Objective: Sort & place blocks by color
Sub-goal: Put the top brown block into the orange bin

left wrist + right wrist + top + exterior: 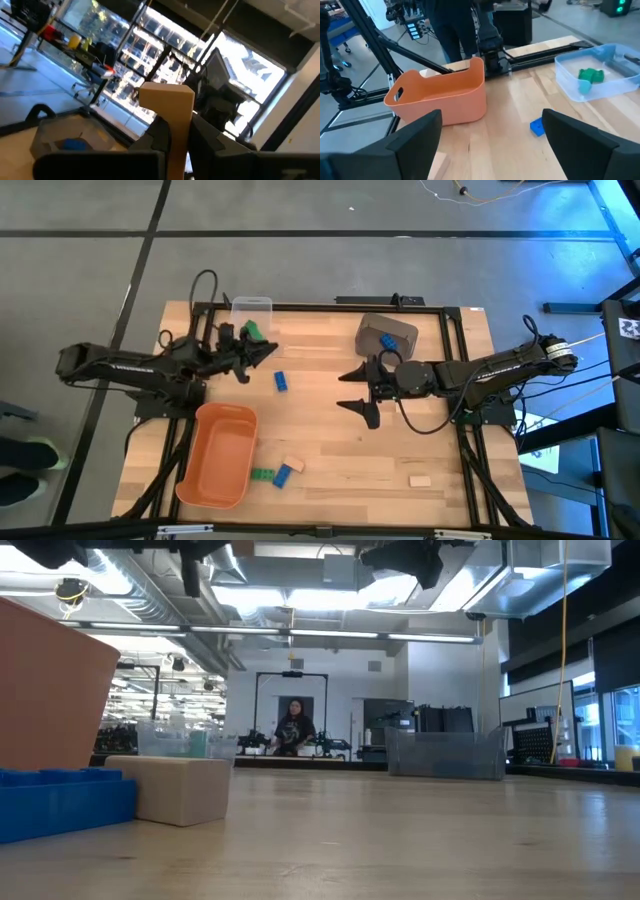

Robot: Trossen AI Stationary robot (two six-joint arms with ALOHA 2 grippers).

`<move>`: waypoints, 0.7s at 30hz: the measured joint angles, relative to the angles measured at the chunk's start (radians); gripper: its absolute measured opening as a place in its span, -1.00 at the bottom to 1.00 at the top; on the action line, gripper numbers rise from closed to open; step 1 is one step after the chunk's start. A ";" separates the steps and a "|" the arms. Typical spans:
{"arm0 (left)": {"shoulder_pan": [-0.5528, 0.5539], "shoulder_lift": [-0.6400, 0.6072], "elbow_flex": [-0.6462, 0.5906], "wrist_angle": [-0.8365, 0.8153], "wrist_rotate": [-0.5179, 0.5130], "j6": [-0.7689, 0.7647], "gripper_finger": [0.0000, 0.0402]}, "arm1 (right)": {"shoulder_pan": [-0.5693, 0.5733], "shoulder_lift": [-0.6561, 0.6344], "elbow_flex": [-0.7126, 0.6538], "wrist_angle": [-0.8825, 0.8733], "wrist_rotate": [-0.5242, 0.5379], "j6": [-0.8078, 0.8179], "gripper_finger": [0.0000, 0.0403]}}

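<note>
My left gripper (pixel 266 353) hangs over the table's far left part, shut on a pale tan block (pixel 167 107). My right gripper (pixel 361 392) stands open above the table's middle right, with nothing between its fingers (pixel 415 142). A blue block (pixel 281 381) lies flat on the table between the two grippers. A green block (pixel 262 474), a blue one (pixel 283 476) and a tan one (pixel 293 465) lie beside the orange tub (pixel 218 452). Another tan block (pixel 419 479) lies near the front right. My left gripper pinches the tan block between its two fingers (pixel 159 137), on two opposite faces of its lower part (pixel 176 145). The fingers reach roughly level toward the table's right. The block sticks out past the fingertips, lifted clear of the table.
A clear bin (pixel 250 312) at the far left holds a green block (pixel 250 331). The dark grey bin (pixel 386 333) at the far middle right holds a blue block (pixel 387 340). In the low view a person (pixel 294 728) stands in the room behind the table.
</note>
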 joint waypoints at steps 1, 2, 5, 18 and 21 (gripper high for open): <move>-0.001 0.015 0.000 0.000 0.010 -0.003 -0.83 | 0.000 0.000 0.000 -0.001 0.008 -0.002 0.71; -0.002 0.028 0.000 0.003 0.013 -0.003 -0.83 | 0.000 0.000 0.000 -0.002 0.021 -0.001 0.71; -0.001 0.044 0.000 0.008 0.045 -0.003 -0.84 | 0.000 0.000 0.000 -0.001 0.052 0.024 0.71; -0.230 0.004 0.459 -1.178 0.370 -0.076 -0.84 | 0.000 0.000 0.000 -0.008 0.053 0.059 0.71; -0.383 0.066 0.597 -1.535 0.323 -0.169 -0.84 | 0.000 0.001 0.000 -0.010 0.052 0.054 0.71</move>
